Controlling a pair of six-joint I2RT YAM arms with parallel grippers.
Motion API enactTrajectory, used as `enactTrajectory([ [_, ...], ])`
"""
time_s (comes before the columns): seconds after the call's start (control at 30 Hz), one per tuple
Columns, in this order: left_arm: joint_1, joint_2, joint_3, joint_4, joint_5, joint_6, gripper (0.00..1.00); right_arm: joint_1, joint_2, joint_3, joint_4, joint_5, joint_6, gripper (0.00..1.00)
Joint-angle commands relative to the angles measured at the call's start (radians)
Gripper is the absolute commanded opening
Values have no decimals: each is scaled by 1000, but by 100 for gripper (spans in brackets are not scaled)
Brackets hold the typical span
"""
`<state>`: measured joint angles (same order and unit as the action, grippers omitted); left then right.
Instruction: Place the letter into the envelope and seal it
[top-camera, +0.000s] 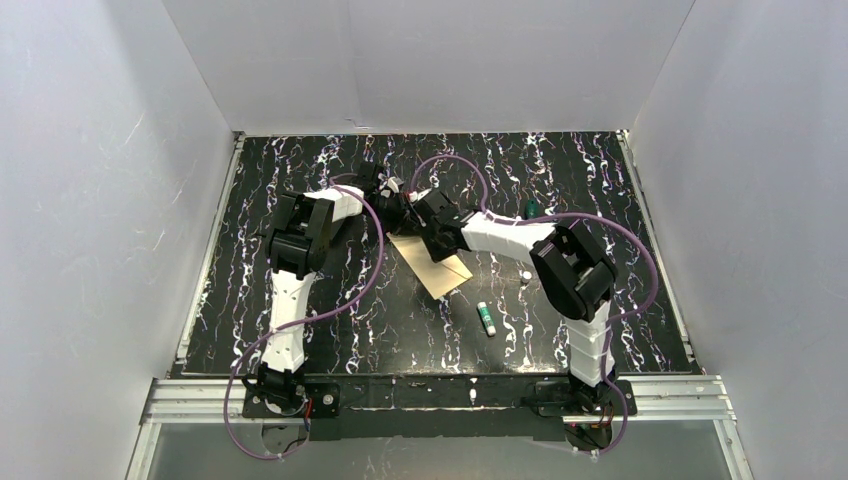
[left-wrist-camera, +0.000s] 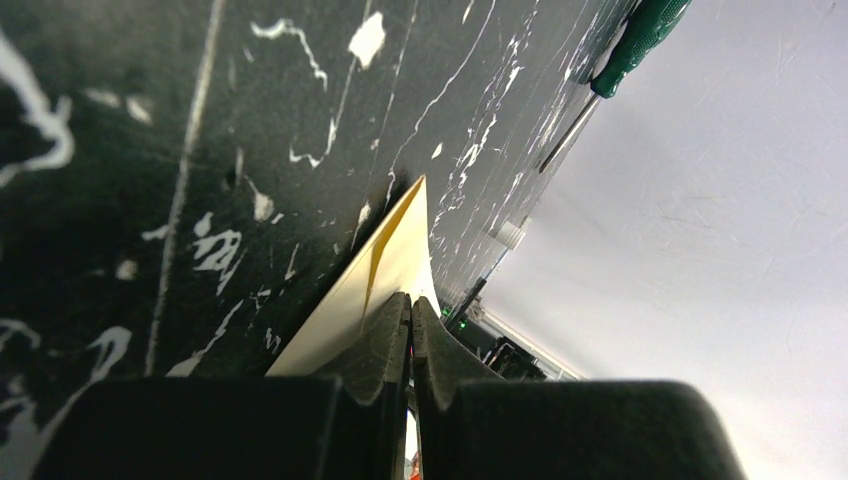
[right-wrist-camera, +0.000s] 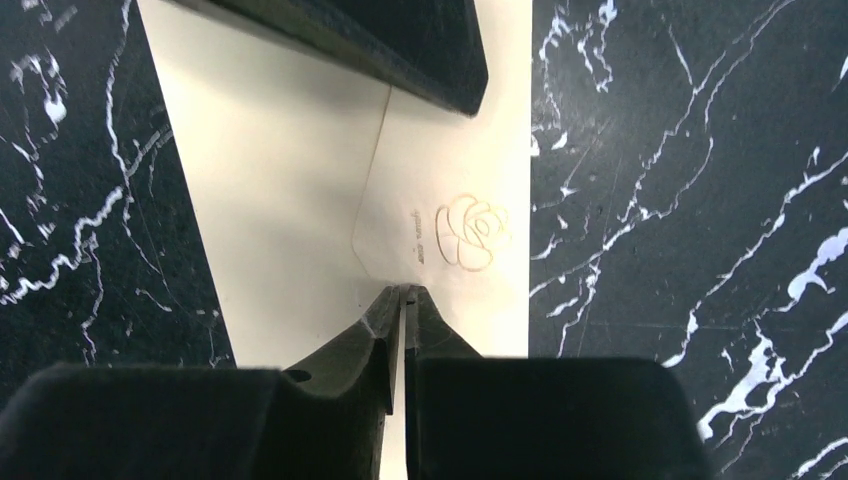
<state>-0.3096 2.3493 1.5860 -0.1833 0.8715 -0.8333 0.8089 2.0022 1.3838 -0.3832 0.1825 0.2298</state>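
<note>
Down on the black marble table (top-camera: 400, 340), both arms reach in and meet over the envelope (top-camera: 437, 270), which lies flat at the centre, turned at an angle. No bright white letter shows in any view; it may already be inside, but we can't tell from here.

The left gripper (left-wrist-camera: 411, 300) is squeezed fully closed, its tips on the cream paper at one end. Over to the right gripper (right-wrist-camera: 402, 293): its jaws are drawn to a bare sliver, parked right at the rounded point of the flap (right-wrist-camera: 440, 160), which lies folded over the body with a gold rose (right-wrist-camera: 470, 231) stamped near the tip.

How does this thing handle? We judge it feather-light, thin and floppy, and slick on that polished top, so any sideways push will skate it or crease it. Best to pin one end and work the flap with flat downward pressure. If it needs lifting, we take a bare edge or corner, never the middle.

A glue stick (top-camera: 487, 318) lies on the table just beside it, nearer the right arm
</note>
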Motion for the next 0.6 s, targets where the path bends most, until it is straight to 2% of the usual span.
enactTrajectory([
  [0.0, 22, 77, -10, -117, -103, -21, 0, 9, 44, -122, -261, 22, -36, 12],
  [0.2, 22, 79, 17, -122, -85, 5, 0, 9, -17, -116, -313, 46, -44, 12],
  [0.37, 21, 39, 56, -116, -2, 76, 0, -11, -77, 52, -341, -35, -14, 16],
  [0.43, 21, 1, 62, -90, 34, 77, 0, -25, -93, 152, -372, -18, 25, 22],
  [0.47, 22, -22, 63, -73, 47, 69, 3, -33, -110, 166, -382, 16, 57, 26],
  [0.57, 22, -99, 67, -39, 73, 54, 14, -70, -212, 97, -341, 69, 131, 36],
])
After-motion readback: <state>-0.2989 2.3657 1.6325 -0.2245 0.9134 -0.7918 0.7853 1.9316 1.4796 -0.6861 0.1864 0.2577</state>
